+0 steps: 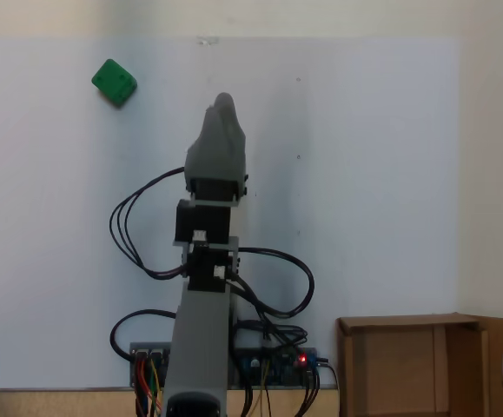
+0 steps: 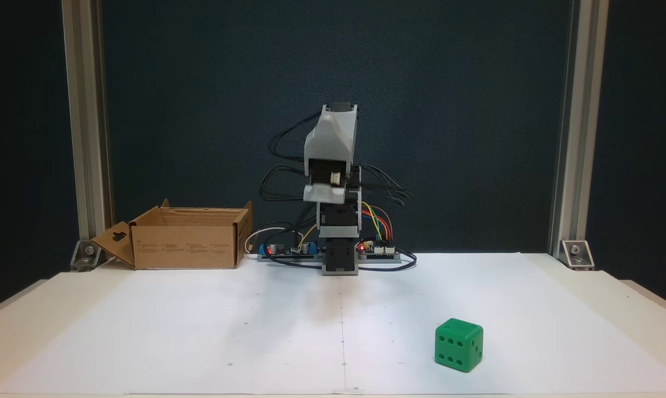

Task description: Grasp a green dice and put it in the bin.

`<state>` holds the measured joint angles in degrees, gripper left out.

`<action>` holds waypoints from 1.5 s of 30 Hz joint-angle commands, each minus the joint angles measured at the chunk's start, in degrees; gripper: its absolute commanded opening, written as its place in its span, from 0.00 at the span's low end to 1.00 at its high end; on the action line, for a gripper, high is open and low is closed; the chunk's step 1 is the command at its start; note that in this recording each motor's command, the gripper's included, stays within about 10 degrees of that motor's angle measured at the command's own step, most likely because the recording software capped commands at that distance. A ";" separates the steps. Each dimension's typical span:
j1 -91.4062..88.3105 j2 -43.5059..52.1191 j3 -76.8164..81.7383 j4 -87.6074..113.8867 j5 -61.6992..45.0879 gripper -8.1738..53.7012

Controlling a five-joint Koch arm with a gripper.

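On the white paper-covered table, reach well out to the green dice, squaring your gripper, whose opening I cannot tell.

Looks like a lab or maker-bench setup, not somebody's home. Aluminium frame posts bolted down with corner brackets, a dark backdrop curtain behind, white paper sheet over the table, and bare circuit boards with loose jumper wires at the table's back edge.
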<state>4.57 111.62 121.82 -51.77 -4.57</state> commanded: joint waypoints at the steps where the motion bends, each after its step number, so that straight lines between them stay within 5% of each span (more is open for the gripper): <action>1: -0.44 -0.18 -6.77 6.33 -0.88 0.86; 6: -2.11 -0.18 -17.31 23.80 -0.88 0.85; 31: -11.78 14.06 -19.78 92.72 -7.73 0.85; 41: -17.31 5.80 -27.07 95.36 -15.64 0.85; 45: -17.58 -5.10 -38.14 101.95 -20.21 0.84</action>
<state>-12.48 108.19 87.28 47.99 -19.95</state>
